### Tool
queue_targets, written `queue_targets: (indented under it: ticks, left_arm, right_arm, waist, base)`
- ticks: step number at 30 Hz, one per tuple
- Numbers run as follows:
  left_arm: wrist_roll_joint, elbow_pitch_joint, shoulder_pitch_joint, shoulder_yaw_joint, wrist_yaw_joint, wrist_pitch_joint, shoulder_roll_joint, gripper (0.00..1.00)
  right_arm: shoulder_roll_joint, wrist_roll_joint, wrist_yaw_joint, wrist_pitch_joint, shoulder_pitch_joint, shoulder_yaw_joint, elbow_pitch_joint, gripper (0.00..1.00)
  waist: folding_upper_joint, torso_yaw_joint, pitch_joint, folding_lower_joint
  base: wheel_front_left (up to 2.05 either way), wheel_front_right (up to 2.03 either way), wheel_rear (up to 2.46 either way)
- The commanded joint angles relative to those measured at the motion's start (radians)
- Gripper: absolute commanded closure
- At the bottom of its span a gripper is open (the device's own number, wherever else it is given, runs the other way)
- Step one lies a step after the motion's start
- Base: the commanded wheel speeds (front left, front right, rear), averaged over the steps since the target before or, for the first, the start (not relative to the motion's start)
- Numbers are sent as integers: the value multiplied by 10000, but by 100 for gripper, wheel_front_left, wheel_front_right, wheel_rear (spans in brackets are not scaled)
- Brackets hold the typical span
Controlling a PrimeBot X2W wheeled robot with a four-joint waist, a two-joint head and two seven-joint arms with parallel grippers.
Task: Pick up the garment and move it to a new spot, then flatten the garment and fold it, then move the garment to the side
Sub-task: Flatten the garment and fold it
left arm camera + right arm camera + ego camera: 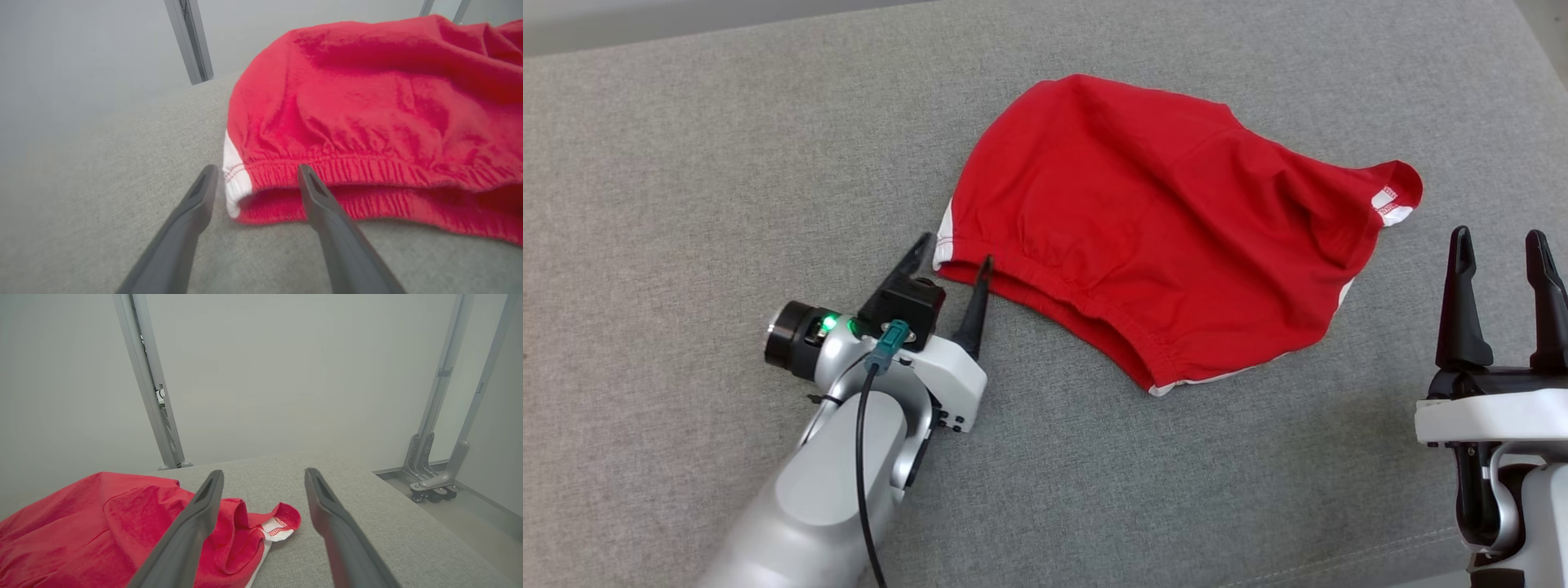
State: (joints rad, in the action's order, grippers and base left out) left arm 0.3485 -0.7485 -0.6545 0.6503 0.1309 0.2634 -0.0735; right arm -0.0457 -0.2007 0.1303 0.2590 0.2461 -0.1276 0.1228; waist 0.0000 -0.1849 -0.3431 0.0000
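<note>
A red garment (1160, 237) lies spread but rumpled in the middle of a grey cloth-covered table (686, 163). It looks like thin knit: light, limp and sure to droop and bunch when lifted. Its gathered elastic waistband (1054, 282) faces the robot and is the thickest, firmest part, so it is the likeliest place to take hold.

The left gripper (956, 250) is low over the table with its fingers apart, and the waistband's white-trimmed left corner (235, 179) sits between them. Whether a finger touches the cloth cannot be told. The right gripper (1498, 235) hangs with its fingers apart, near the turned-up hem corner (1396, 192) but clear of it.

Bare table lies to the left of the garment and in front of it, which leaves room for dragging and smoothing. To the right the table edge (429, 522) is closer, with floor and metal frame posts (433, 416) beyond it. Cloth moved that way could slide over the edge.
</note>
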Motion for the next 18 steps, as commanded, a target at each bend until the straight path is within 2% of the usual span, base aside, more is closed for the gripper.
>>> queue_targets:
  ticks: [1, 5, 12, 18]
  left_arm:
    - [-177, 113, -57, -74, 150, 13, -162, 0]
    - [-480, 543, 201, -144, 294, 14, -431, 0]
    - [-525, 71, 94, 78, -131, -2, -579, 0]
    - [-268, -359, -471, -229, -100, 6, -547, 0]
  right_arm:
    - [-54, -58, 9, 65, -25, -60, 37, 0]
    - [-56, -68, 9, 65, -52, -97, 95, 0]
    - [-54, -100, 9, 65, 37, -8, 150, 0]
    - [-56, -210, 9, 65, 175, 34, 99, 0]
  waist:
    - [0, 26, 11, 0]
    - [0, 75, 90, 0]
    - [0, 82, 82, 0]
    - [0, -133, -236, 0]
  base:
    - [0, 0, 0]
    - [0, 0, 0]
    - [0, 0, 0]
    - [0, 0, 0]
